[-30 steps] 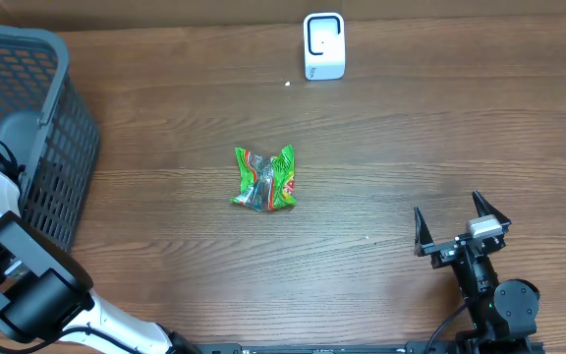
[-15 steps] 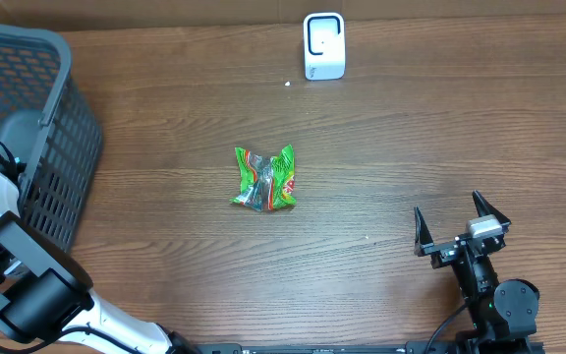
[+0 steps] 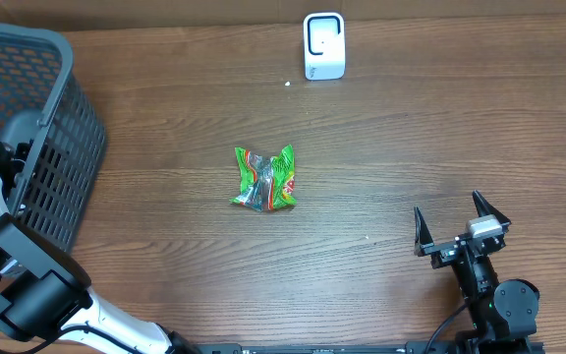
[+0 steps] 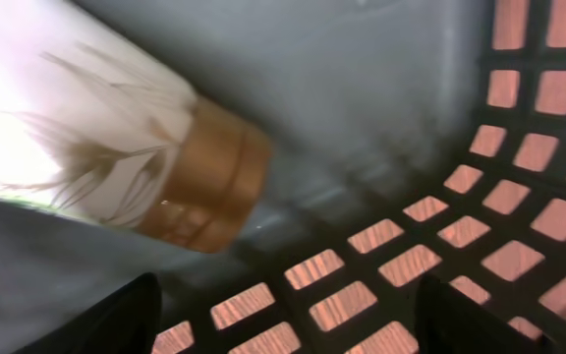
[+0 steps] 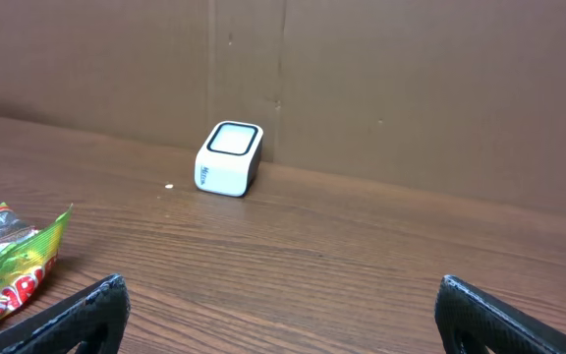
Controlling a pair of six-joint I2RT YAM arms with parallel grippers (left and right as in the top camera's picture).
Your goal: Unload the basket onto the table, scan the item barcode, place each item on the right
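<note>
A crumpled green snack packet (image 3: pixel 264 179) lies mid-table and shows at the left edge of the right wrist view (image 5: pixel 13 275). The white scanner (image 3: pixel 323 45) stands at the table's far edge (image 5: pixel 229 158). My left arm reaches into the grey basket (image 3: pixel 62 147). In the blurred left wrist view, its gripper (image 4: pixel 288 282) is open over the basket's mesh floor with nothing between the fingers. A white bottle with a copper cap (image 4: pixel 116 147) lies just ahead of it. My right gripper (image 3: pixel 447 204) is open and empty at the near right (image 5: pixel 281 283).
The basket fills the table's left side, its wall (image 4: pixel 519 147) close on the right of the left gripper. A cardboard wall (image 5: pixel 362 88) backs the table behind the scanner. A small white speck (image 3: pixel 288 84) lies near the scanner.
My left arm has shifted slightly inside the basket. The packet, the scanner and my right arm have not moved.
</note>
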